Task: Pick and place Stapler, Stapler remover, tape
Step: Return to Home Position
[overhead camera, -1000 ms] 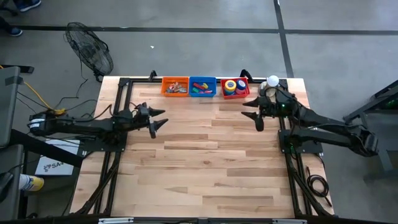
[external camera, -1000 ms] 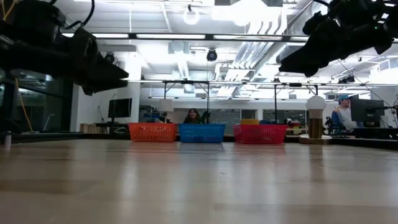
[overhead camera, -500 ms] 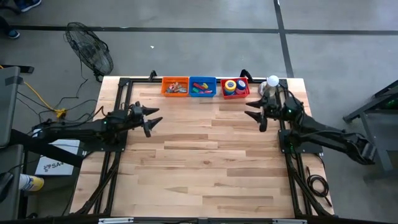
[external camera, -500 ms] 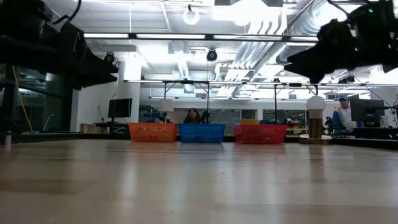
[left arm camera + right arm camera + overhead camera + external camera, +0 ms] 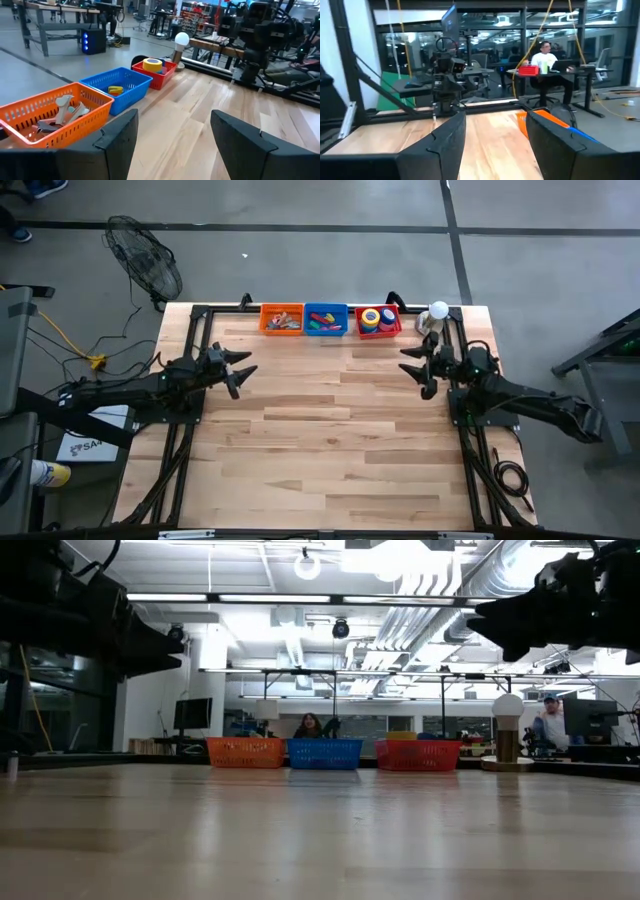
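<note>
the high view looks straight down into three baskets in a row at the far edge of the tabletop: an orange basket, a blue basket and a red basket. the tape lies in the red basket: a yellow ring with an open centre, and blue or purple rings touching it. in the blue basket lie the staplers, in green, red and yellow. the low view shows only the outer walls of the baskets; their inside is hidden there. the left wrist view sees into them from the side: the yellow roll sits on top in the red basket, and pale and orange pieces lie in the orange one, too small to name. a white ball stands just beside the red basket.

the left pincer hangs over the left side of the tabletop, fingers spread, with nothing between them. the right pincer hangs over the right side, near the red basket, also spread and empty. its wrist view shows the left arm across the tabletop and a person sitting at a desk behind.
</note>
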